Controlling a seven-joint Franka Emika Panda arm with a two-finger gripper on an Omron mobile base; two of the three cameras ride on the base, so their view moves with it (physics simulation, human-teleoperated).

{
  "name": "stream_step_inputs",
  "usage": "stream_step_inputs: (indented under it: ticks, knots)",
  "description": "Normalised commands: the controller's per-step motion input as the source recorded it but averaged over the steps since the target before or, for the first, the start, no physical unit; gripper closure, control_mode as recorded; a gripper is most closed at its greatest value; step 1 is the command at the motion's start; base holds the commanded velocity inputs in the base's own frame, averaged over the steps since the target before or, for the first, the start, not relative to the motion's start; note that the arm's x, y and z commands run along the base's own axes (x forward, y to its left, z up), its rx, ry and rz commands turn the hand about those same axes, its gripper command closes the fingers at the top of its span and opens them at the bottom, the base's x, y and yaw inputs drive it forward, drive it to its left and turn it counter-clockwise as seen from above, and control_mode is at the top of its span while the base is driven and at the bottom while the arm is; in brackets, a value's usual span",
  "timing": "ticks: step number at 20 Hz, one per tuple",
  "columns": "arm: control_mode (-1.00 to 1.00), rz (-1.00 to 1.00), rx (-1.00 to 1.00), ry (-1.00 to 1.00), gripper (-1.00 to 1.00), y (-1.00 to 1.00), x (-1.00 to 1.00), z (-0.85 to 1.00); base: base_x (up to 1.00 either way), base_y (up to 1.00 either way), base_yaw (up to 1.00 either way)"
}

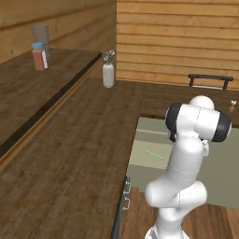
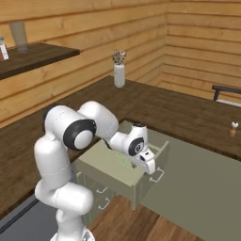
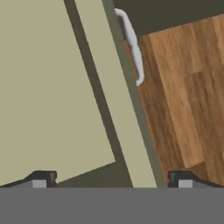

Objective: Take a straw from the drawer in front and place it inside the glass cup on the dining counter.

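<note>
The drawer (image 1: 148, 140) stands pulled out of the dark wood counter, its pale interior showing. The thin green straw (image 1: 155, 153) lies flat on the drawer floor, and it shows faintly beside my hand (image 2: 123, 161). My gripper (image 2: 150, 169) hangs open above the drawer's front wall (image 2: 113, 178), pointing down, with nothing between its fingers. In the hand view the gripper (image 3: 112, 180) straddles the front wall (image 3: 116, 100), with the metal handle (image 3: 133, 48) beyond it and wooden floor to the right. The glass cup and the dining counter are out of the hand view.
A white flower vase (image 1: 108, 70) stands on the counter behind the drawer. On the raised shelf at the left are a tall grey glass (image 1: 41, 35) and a blue-lidded jar (image 1: 39, 56). A small shaker (image 1: 232, 106) sits at the far right, and lower drawers with handles (image 2: 101, 197) lie below.
</note>
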Motion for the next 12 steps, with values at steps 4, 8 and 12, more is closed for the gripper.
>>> stream_step_inputs:
  ticks: [4,8,12]
  knots:
    - [-1.0,-0.1,-0.08,0.0,-1.0,-1.0,-0.06,-0.33,0.0,0.0,0.0]
    - [-1.0,-0.02,-0.05,-0.1,-1.0,-0.31,-0.28,0.17,0.0,0.0,0.0]
    - [-1.0,0.06,-0.02,-0.27,-1.0,0.84,-0.32,0.65,0.0,0.0,0.0]
